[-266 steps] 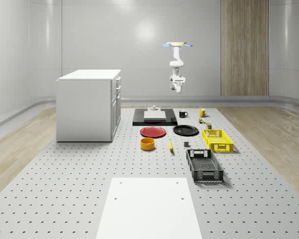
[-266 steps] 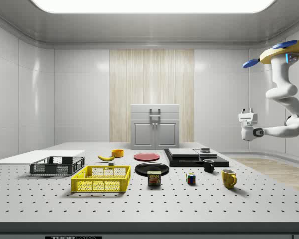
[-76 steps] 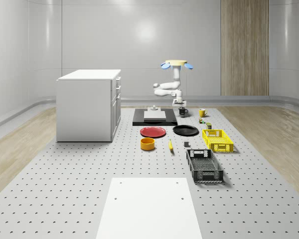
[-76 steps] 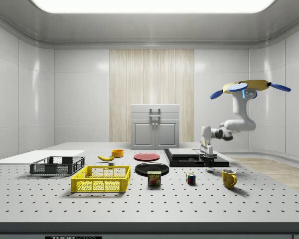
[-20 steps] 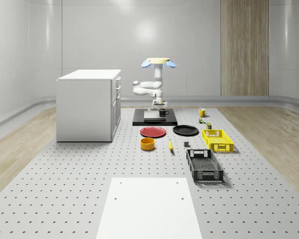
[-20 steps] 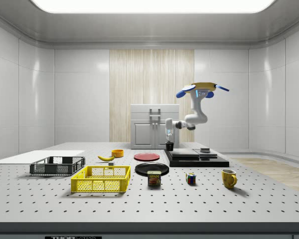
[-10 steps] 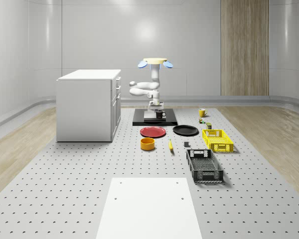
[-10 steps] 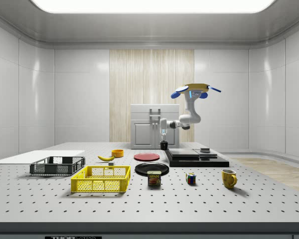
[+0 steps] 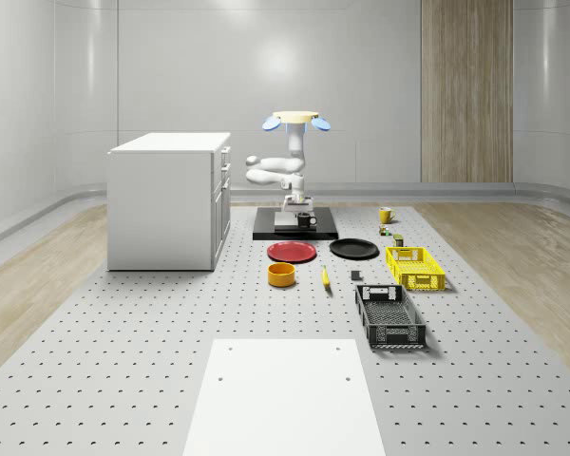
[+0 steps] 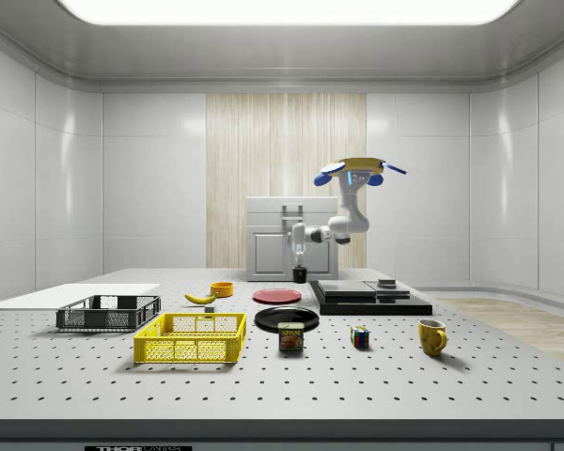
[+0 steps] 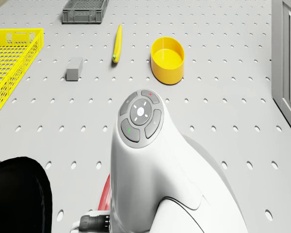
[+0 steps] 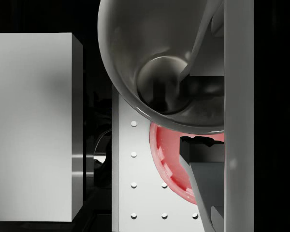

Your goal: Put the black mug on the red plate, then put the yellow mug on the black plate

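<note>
The drone (image 10: 359, 167) hovers above the black platform (image 10: 371, 299). Its arm (image 10: 343, 224) reaches toward the red plate (image 10: 276, 295). The gripper (image 10: 299, 259) is closed on the black mug (image 10: 300, 274) and holds it in the air, near the platform's edge, beside the red plate. In the wrist view the mug's rim (image 12: 135, 104) is seen between the fingers (image 12: 210, 186). The yellow mug (image 10: 432, 336) stands well apart. The can (image 10: 291, 336) near the black plate (image 10: 287, 318) reads "SPAM".
</note>
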